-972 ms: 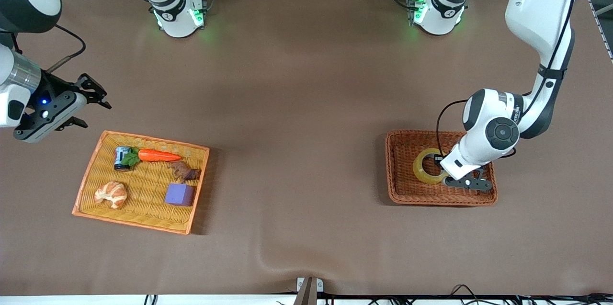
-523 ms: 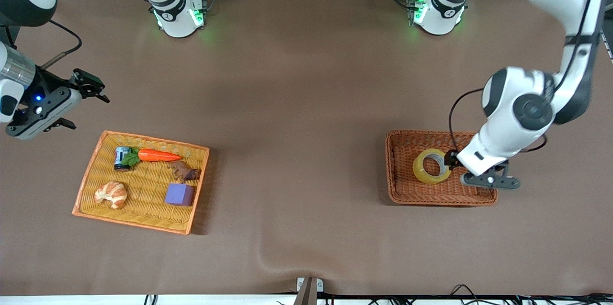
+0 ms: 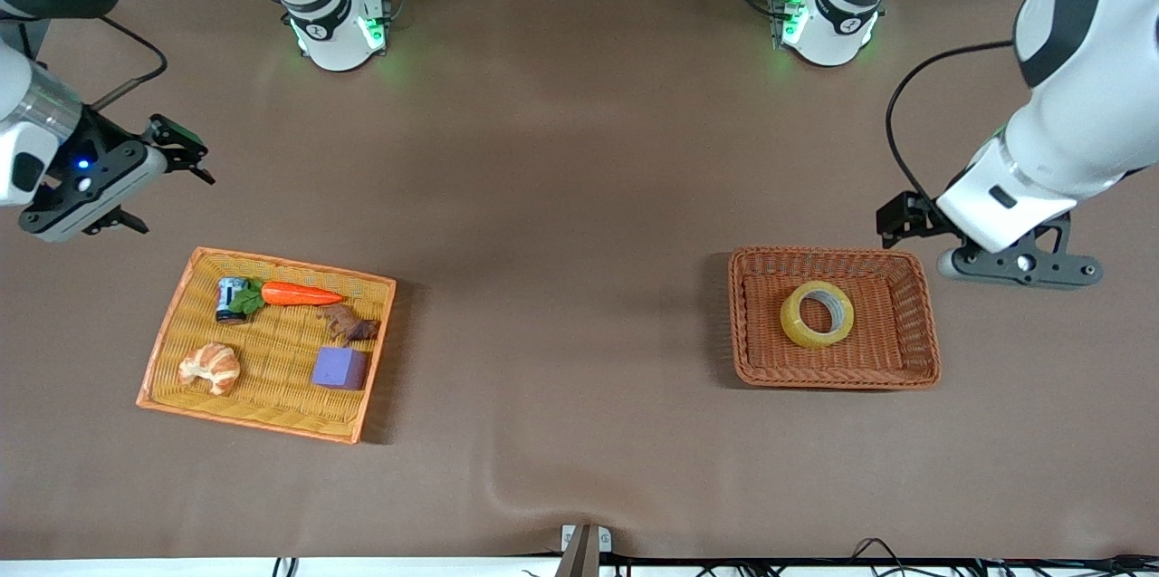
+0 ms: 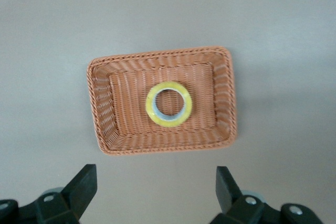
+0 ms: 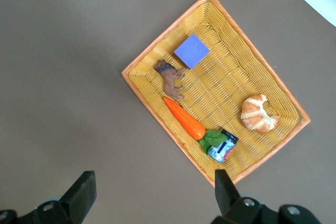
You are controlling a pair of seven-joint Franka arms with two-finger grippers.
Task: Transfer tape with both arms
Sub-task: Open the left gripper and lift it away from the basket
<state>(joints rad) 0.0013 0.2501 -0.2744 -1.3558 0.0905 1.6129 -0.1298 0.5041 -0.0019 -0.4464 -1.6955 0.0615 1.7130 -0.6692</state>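
The tape (image 3: 817,313) lies flat in the middle of the brown basket (image 3: 751,360), under and clear of the left gripper (image 3: 910,216), which hangs above the table by the basket's rim with its fingers (image 4: 81,187) spread wide and empty; the right gripper (image 3: 177,151) hovers wide and empty near the yellow basket (image 3: 163,351), which holds a carrot (image 3: 299,293), croissant (image 3: 210,367), purple cube (image 3: 340,368) and small jar (image 3: 230,298); no writing can be read.

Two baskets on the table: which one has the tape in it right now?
The brown wicker basket toward the left arm's end holds the tape, lying flat and alone. The yellow basket with the orange rim holds only a carrot, croissant, purple cube, jar and toy animal.
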